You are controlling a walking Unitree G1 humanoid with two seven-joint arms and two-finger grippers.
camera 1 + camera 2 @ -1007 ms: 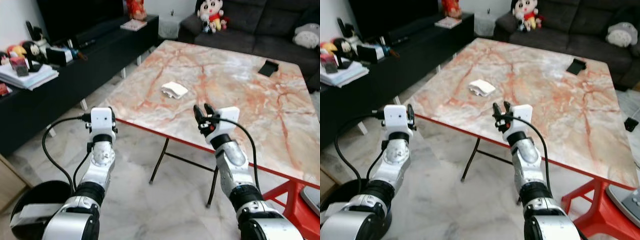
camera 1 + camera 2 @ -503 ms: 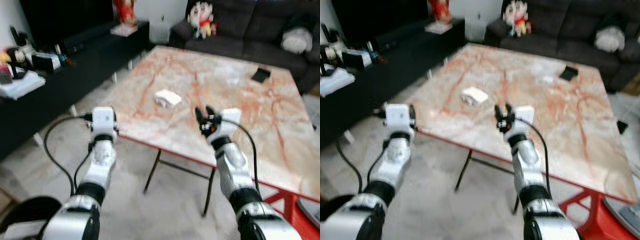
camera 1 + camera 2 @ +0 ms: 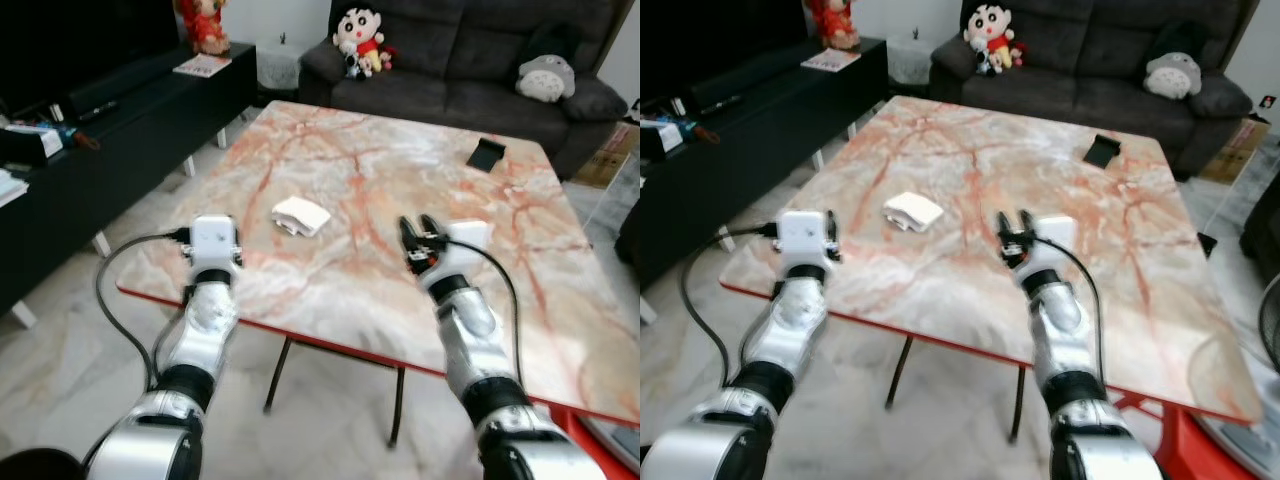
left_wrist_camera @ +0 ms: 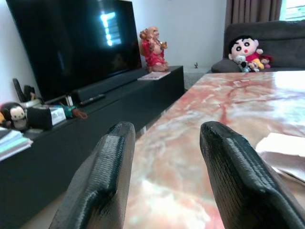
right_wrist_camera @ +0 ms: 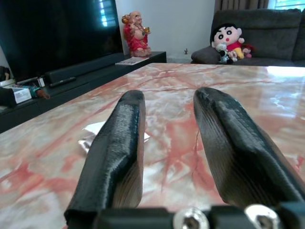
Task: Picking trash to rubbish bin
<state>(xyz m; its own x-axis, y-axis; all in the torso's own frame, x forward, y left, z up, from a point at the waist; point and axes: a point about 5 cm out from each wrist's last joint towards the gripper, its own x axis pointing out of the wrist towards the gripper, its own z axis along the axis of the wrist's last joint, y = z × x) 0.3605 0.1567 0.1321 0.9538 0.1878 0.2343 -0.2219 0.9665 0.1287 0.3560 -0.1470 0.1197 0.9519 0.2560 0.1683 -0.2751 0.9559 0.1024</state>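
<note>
A crumpled white piece of trash (image 3: 300, 214) lies on the marble table (image 3: 350, 290), left of its middle; it also shows as the white trash (image 5: 97, 131) in the right wrist view and the trash (image 4: 283, 149) in the left wrist view. My left gripper (image 3: 212, 255) hovers over the table's near-left edge, fingers open and empty. My right gripper (image 3: 420, 240) is above the table, right of the trash and a little nearer, open and empty too.
A small black object (image 3: 486, 154) lies at the table's far right. A dark sofa (image 3: 470, 50) with plush toys (image 3: 360, 38) stands behind. A black TV cabinet (image 3: 110, 130) runs along the left, with tiled floor (image 3: 70, 360) between it and the table.
The camera has moved forward and turned right; the table is now closer and under both grippers. The trash lies as before. Both grippers stay open.
</note>
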